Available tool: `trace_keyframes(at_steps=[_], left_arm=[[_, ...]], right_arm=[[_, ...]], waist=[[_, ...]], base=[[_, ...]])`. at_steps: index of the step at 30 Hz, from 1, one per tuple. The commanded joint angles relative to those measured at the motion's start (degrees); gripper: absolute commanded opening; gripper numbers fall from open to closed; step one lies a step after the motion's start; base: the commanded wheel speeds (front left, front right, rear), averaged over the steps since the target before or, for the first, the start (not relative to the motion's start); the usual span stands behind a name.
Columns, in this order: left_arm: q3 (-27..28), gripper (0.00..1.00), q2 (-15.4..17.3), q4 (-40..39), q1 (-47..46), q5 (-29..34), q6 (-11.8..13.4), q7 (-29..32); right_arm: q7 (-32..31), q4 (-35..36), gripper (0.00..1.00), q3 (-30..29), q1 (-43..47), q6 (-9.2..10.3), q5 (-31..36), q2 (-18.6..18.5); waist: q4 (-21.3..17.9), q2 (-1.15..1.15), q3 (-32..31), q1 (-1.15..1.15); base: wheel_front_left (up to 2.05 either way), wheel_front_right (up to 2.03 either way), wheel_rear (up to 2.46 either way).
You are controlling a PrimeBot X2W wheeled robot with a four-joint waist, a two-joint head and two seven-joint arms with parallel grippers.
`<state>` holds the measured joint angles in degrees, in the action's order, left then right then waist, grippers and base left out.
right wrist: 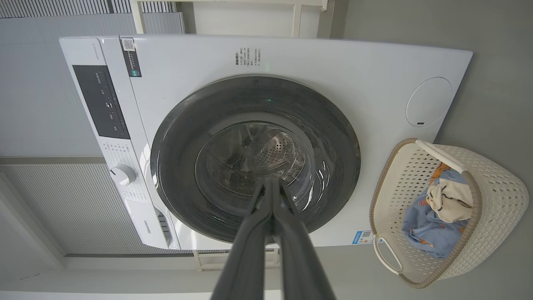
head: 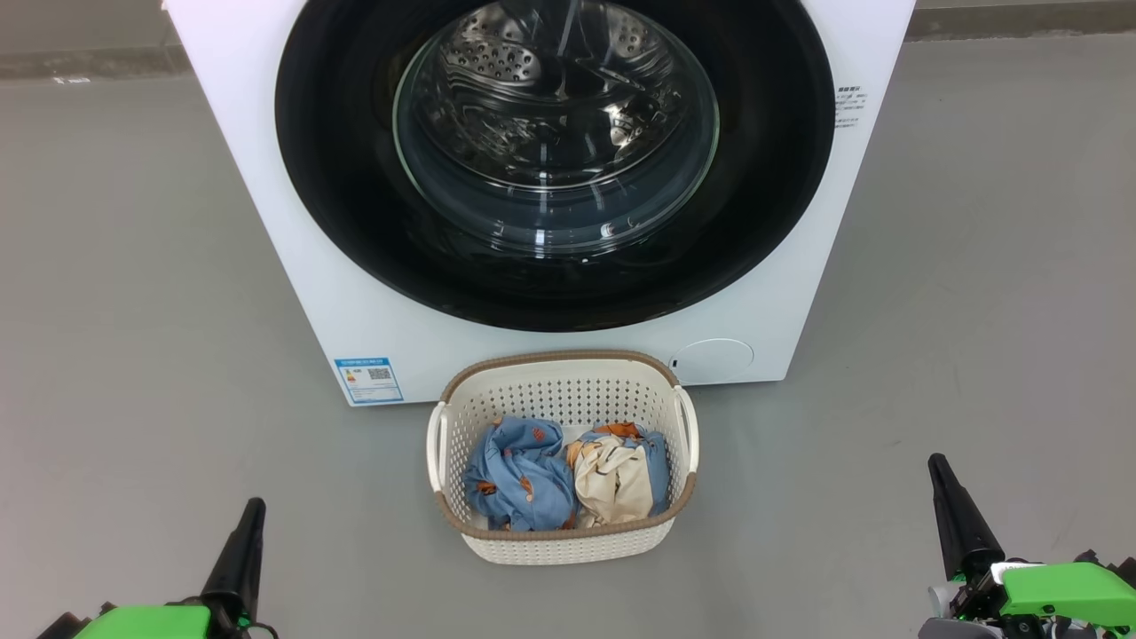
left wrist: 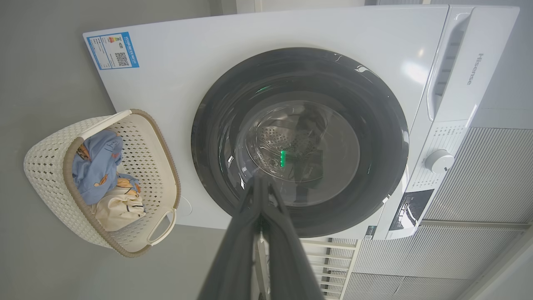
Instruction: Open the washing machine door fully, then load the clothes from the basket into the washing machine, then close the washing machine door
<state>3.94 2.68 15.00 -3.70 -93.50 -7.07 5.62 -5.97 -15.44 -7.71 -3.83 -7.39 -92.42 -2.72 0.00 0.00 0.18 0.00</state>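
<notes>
Opening the door (head: 555,151) is the step in hand, and probably the likeliest to fail. It sits slightly ajar on the washer (head: 390,337), its wide black rim is glossy, and no handle or recess can be made out. The long fingers (left wrist: 243,233) could slide off that rim, or press the bulging glass instead of catching an edge. Which side swings I cannot tell, so a pull might fight the hinge. The basket (head: 568,548) is a second hazard. It stands on the floor (head: 133,355) just before the washer's foot, under the door, between the blue label (head: 368,380) and the round cap (head: 713,361). A low reach or sweeping forearm might shove or tip it. The clothes (head: 532,479) lie bunched inside it, blue beside cream; a grab could take only part, or drop a piece short of the drum (head: 497,62).

Both arms are held low and back, well apart from washer and basket. The left gripper (head: 251,515) shows at the lower left of the head view, the right gripper (head: 941,475) at the lower right, each pointing ahead toward the washer. In each wrist view the fingers aim at the door's glass, with the washer seen turned on its side. Both grippers are pinched closed, tips together, holding nothing; they must part before any grasp.
</notes>
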Motion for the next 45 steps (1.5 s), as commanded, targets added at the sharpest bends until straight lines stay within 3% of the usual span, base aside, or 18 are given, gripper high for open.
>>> trace_keyframes(at_steps=[1, 9, 10, 16, 21, 45], left_arm=[[1.9, 0.00, 0.7, -1.0, -2.4, 0.8, -0.4, 0.4], [2.0, 0.00, 0.6, -1.0, -2.4, 0.9, -0.4, 0.4], [-0.2, 1.00, -1.1, 2.3, 1.7, 0.4, 0.1, -0.1], [-0.7, 1.00, -1.1, 1.8, 1.4, 1.0, 0.1, -1.1], [-1.0, 1.00, -1.0, 1.3, 1.2, 1.6, 0.1, -1.9], [0.0, 1.00, -0.8, -1.5, -0.3, 6.9, 0.0, -5.8]], right_arm=[[-0.4, 1.4, 0.00, 1.3, -2.3, -0.10, 0.2, -0.3], [-0.4, 1.4, 0.00, 1.3, -2.3, -0.10, 0.2, -0.3], [0.1, -2.5, 1.00, 0.0, 1.6, 0.00, 0.1, 0.6], [1.1, -1.6, 1.00, 0.3, 1.5, -0.01, 1.1, 0.6], [1.9, -0.8, 1.00, 0.5, 1.5, -0.01, 2.1, 0.6], [5.9, 3.3, 1.00, 0.2, 0.0, -0.03, 10.3, 0.4]], waist=[[0.0, 0.00, 0.0, 0.00], [0.0, 0.00, 0.0, 0.00], [0.0, 0.00, 0.0, 0.00], [0.0, 0.00, -0.1, 0.13], [-0.1, 0.00, 0.0, 0.01], [0.1, 0.00, 0.0, 0.00]], base=[[0.00, 0.00, 0.00], [0.00, 0.00, 0.00], [0.00, 0.00, 0.00], [0.00, 0.00, 0.00], [0.00, 0.00, 0.00], [0.00, 0.00, 0.00]])
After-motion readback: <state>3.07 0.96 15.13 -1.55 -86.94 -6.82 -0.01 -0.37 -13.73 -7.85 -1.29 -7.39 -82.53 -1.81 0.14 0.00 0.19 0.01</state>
